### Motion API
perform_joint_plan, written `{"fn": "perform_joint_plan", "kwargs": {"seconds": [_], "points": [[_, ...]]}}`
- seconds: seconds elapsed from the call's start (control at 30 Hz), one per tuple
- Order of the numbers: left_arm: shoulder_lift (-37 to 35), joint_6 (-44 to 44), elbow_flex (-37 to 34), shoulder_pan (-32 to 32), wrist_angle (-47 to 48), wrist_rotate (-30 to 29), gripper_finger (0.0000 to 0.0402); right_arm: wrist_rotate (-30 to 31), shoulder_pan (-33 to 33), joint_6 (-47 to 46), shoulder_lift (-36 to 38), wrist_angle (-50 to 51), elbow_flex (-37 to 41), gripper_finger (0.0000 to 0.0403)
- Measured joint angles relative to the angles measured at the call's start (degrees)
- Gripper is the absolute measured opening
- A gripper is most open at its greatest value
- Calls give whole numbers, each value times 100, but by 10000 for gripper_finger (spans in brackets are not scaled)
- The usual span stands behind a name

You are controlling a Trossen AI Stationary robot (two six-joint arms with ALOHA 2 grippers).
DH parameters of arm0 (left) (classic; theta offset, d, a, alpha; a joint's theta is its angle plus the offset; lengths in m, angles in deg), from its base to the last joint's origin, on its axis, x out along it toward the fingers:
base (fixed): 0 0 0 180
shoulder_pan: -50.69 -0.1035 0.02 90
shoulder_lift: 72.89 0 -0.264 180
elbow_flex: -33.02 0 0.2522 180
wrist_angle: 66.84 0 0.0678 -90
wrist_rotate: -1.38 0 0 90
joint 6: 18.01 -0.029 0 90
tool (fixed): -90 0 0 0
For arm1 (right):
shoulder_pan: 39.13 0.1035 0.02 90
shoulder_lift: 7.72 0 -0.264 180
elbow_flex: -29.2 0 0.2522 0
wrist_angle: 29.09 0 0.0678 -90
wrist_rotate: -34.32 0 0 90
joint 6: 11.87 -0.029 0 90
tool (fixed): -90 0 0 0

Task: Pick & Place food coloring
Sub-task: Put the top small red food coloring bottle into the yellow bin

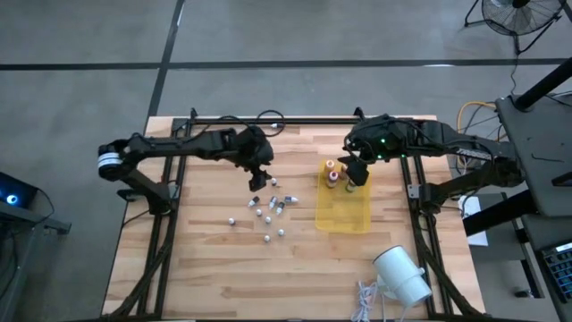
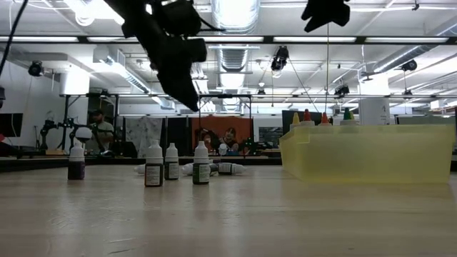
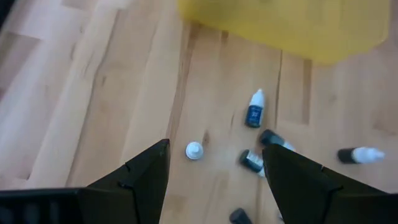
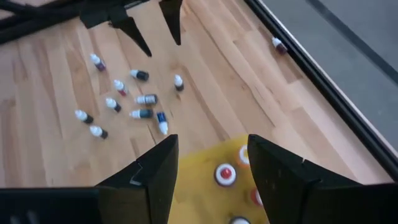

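The left gripper (image 1: 257, 182) hangs above the surface, left of centre, with its fingers spread wide and nothing between them. Below and just to its right lies the scatter of small white-capped vials (image 1: 268, 213), spread around the middle of the surface; some stand upright and several lie on their sides, as the left wrist view shows with one blue-labelled vial (image 3: 254, 109) tipped over near two dark-bodied ones.

Further right sits the yellow tray (image 1: 344, 217), toward the right edge of the surface. At its far end stand the larger colored-top bottles (image 1: 332, 172), packed close together. The right gripper (image 1: 355, 174) hovers directly over that end of the tray with its fingers parted and empty; a red-topped bottle (image 4: 224, 173) shows between them from above. A white cylinder (image 1: 402, 275) lies near the near right corner, well apart from everything else.

The likely next step is the left gripper coming down on one vial. The risks, as I judge them: the vials are tightly clustered, so wide fingers could knock upright neighbours over or push lying ones into a roll toward the edge. A vial on its side is round and may squirt out of a closing grip. On the right, a low gripper could topple the bottles already placed.
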Motion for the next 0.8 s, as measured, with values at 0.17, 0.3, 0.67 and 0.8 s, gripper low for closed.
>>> {"fn": "perform_joint_plan", "kwargs": {"seconds": [0.17, 0.3, 0.67, 0.8], "points": [[392, -112, 121, 1, 127, 0, 227, -2, 0, 34, 188, 248, 0, 182], [642, -122, 193, 0, 125, 0, 227, -2, 0, 34, 380, 273, 0, 180], [1146, -311, 295, 2, 165, -17, 227, -2, 0, -7, 925, 547, 0, 178], [1310, -413, 293, 2, 137, -74, 227, 0, -2, -6, 1212, 568, 0, 178]]}}
